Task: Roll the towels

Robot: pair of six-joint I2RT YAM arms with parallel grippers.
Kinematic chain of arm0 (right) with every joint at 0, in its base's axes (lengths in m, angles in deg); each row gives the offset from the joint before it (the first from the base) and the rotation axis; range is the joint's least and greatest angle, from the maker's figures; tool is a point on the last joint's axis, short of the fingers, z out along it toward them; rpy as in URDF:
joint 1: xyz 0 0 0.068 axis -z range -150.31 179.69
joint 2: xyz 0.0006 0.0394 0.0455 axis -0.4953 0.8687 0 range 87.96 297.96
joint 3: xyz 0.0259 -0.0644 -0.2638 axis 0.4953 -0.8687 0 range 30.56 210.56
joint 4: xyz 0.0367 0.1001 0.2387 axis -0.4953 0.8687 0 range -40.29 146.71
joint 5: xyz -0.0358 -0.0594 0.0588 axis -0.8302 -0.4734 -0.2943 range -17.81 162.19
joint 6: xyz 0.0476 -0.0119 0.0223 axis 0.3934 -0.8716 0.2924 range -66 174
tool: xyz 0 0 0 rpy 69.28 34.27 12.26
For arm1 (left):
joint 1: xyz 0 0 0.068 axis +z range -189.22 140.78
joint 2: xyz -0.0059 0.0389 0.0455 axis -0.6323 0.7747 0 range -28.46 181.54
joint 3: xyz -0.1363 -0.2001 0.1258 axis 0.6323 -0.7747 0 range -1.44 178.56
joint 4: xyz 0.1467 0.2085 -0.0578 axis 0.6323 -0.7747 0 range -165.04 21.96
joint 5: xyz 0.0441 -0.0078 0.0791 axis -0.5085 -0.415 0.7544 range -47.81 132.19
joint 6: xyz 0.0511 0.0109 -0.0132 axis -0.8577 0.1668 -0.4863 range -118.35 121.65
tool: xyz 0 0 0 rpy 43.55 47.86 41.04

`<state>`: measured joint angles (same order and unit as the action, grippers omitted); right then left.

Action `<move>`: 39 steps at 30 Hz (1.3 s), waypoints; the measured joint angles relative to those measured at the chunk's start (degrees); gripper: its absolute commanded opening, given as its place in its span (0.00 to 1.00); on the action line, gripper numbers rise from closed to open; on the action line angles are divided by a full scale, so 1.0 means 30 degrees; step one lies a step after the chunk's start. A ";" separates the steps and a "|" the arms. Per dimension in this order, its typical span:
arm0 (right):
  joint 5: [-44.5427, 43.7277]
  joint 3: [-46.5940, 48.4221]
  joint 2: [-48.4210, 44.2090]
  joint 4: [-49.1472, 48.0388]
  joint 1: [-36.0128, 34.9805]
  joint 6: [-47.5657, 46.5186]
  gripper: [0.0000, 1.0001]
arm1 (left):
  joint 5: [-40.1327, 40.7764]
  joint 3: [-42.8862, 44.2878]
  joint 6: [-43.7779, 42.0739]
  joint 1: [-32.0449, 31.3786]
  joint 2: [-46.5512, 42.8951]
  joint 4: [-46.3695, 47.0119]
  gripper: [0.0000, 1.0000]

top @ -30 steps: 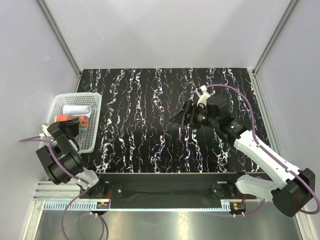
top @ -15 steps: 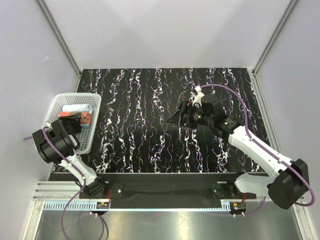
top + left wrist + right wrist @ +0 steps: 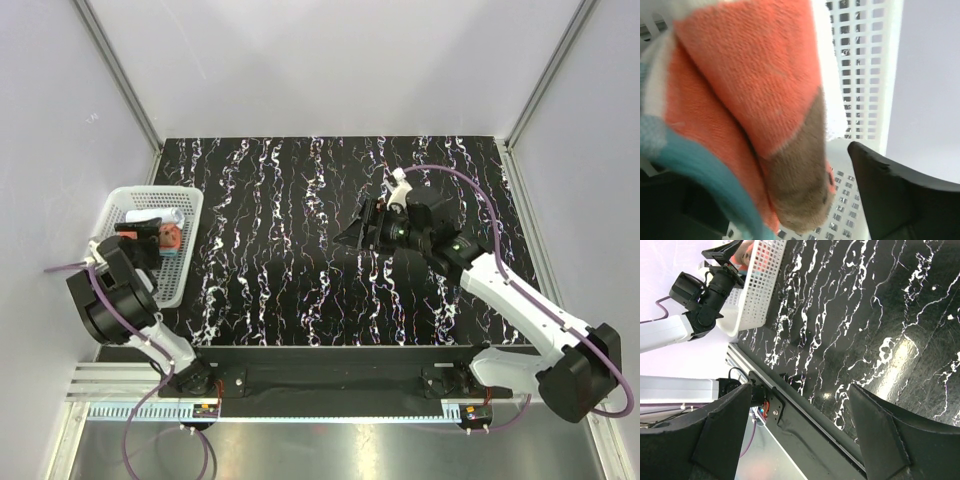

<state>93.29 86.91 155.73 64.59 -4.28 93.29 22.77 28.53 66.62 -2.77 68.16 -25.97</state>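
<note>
A rolled rust-brown and orange towel (image 3: pixel 755 100) with a teal edge fills the left wrist view, lying in the white basket (image 3: pixel 865 75). My left gripper (image 3: pixel 775 190) is open around it, and a clear gap separates the roll from the right finger (image 3: pixel 900 200). From above, this towel (image 3: pixel 168 238) lies in the basket (image 3: pixel 190 255) beside the left gripper (image 3: pixel 143 236). A rolled white towel (image 3: pixel 160 216) lies further back in the basket. My right gripper (image 3: pixel 365 232) hovers open and empty over the middle of the black marbled table (image 3: pixel 290 200).
The basket stands at the table's left edge, close to the left wall. In the right wrist view, the right gripper (image 3: pixel 800 405) looks across the table at the front rail (image 3: pixel 805 430), the basket (image 3: pixel 762 285) and the left arm (image 3: pixel 700 300).
My left gripper has opened wide and let go of the rust-brown towel in the basket. The right gripper has shifted slightly left and stays open.
</note>
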 measured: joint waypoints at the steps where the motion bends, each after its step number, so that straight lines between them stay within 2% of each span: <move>1: 0.0000 0.0000 -0.0109 0.0000 0.0000 0.0000 0.86 | 0.0073 0.0000 -0.0153 0.0000 -0.0350 -0.0393 0.99; 11: -0.0015 0.0000 -0.1523 0.0444 0.0000 -0.0022 0.87 | 0.2091 0.0699 -0.1887 0.0007 -0.4087 -0.8116 0.99; 17: -0.0022 -0.0015 -0.2280 0.0561 0.0000 -0.0015 0.87 | 0.2426 0.1574 -0.2980 0.0291 -0.4677 -1.1832 0.99; 28: -0.0051 -0.0044 -0.3264 0.1122 0.0000 -0.0015 0.89 | 0.2331 0.2958 -0.4357 0.1064 -0.5676 -1.6313 0.99; 39: -0.0146 -0.0328 -0.3475 0.1304 0.0000 -0.0015 0.89 | 0.1698 0.3599 -0.5530 0.1144 -0.9384 -1.9351 0.99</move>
<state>92.85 85.93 145.30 68.50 -4.28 93.25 27.86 39.33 50.03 0.66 40.01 -84.03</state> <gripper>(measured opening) 0.885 0.984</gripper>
